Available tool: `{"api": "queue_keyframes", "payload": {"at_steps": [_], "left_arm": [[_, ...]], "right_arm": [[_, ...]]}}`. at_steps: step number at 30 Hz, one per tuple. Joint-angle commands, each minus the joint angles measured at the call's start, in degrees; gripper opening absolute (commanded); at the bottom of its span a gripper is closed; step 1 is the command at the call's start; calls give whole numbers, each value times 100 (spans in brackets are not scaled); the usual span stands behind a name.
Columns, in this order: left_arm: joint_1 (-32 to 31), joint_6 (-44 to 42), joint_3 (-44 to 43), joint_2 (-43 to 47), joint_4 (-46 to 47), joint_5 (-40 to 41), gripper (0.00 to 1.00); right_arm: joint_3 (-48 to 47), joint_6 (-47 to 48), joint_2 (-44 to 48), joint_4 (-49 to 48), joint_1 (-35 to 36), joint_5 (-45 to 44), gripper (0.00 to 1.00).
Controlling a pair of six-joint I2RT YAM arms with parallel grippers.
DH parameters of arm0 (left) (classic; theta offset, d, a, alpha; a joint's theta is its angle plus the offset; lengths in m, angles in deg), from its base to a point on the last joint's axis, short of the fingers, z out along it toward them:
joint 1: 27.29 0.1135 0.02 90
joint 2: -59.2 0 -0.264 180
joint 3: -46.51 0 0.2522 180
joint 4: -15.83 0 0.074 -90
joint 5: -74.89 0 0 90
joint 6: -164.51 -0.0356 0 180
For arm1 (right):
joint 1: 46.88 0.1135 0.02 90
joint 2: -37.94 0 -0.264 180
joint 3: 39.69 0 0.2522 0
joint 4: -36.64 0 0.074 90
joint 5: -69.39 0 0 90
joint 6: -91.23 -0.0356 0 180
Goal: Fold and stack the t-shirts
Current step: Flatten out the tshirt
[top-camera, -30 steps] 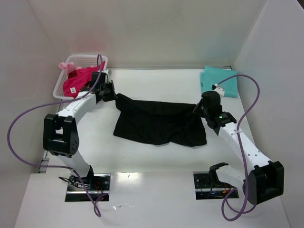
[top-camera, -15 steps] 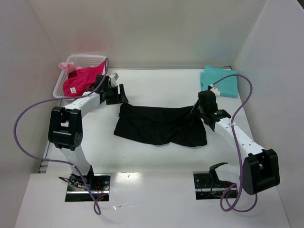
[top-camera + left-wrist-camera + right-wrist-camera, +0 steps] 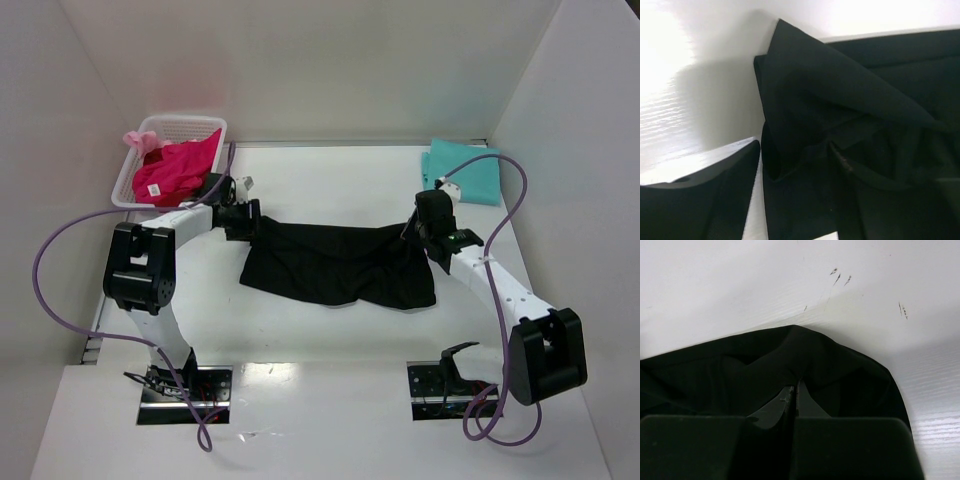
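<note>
**Corner of black shirt lies loose at the left pincer**

Cloth first: the black shirt (image 3: pixel 340 262) lies spread in the middle of the table (image 3: pixel 330 175), its long axis running left to right, from one arm to the other. Each arm is at one of its far corners.

The right pincer (image 3: pixel 415 228) is clamped on the far right corner. In its wrist view the fingers (image 3: pixel 775 410) meet with black cloth pinched in the seam between them.

The left pincer (image 3: pixel 250 220) stands apart and holds nothing. In its wrist view one finger (image 3: pixel 700 200) sits well off to the left, while the shirt's far left corner rises in a loose peak just beside it, toward the right and a little ahead. The other finger cannot be told from the dark cloth.

That corner is the relation the next move turns on. It lies just to the right of the left pincer and is far closer to the left arm than to the right, so a fresh pinch there looks the likely job.

The table is white and smooth, with bare room on the far side of the shirt and on the near side toward the bases. White walls (image 3: pixel 300 60) close in the back and both sides. The teal shirt (image 3: pixel 462 170) lies folded at the far right corner, and the pink shirt (image 3: pixel 175 172) sits bunched in the basket (image 3: pixel 185 122) at the far left, both apart from the black one.
</note>
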Motion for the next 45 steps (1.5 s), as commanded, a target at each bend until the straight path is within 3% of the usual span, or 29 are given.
{"api": "queue_keyframes", "payload": {"at_steps": [1,4,10,14,16,19,24,31,36,40,45], "left_arm": [[28,-129,28,39,136,-336,59],[28,-129,-43,-15,206,-389,48],[28,-129,-43,-15,259,-389,47],[28,-129,-95,37,259,-389,34],[28,-68,-95,99,381,-389,14],[28,-6,-148,204,382,-389,0],[28,47,-402,721,242,-319,0],[28,-14,-1509,1838,-452,392,0],[151,179,-1563,2621,-304,455,0],[151,179,-1633,2867,-444,603,0],[151,179,-1703,3254,-505,1033,0]], "right_arm": [[-250,127,-41,-256,-15,-163,0],[-250,127,-41,-256,-15,-163,0],[-250,127,-41,-256,-15,-163,0],[-250,127,-41,-256,-15,-163,0],[-250,74,20,-256,-15,-163,0],[-198,74,73,-203,-15,-163,0],[-198,-40,126,-151,-15,-215,0],[-14,-313,547,-281,-277,-268,1],[40,-374,733,-343,-471,-470,1],[40,29,1215,-686,-472,-110,1],[-600,442,1629,-809,-708,29,1]]}}
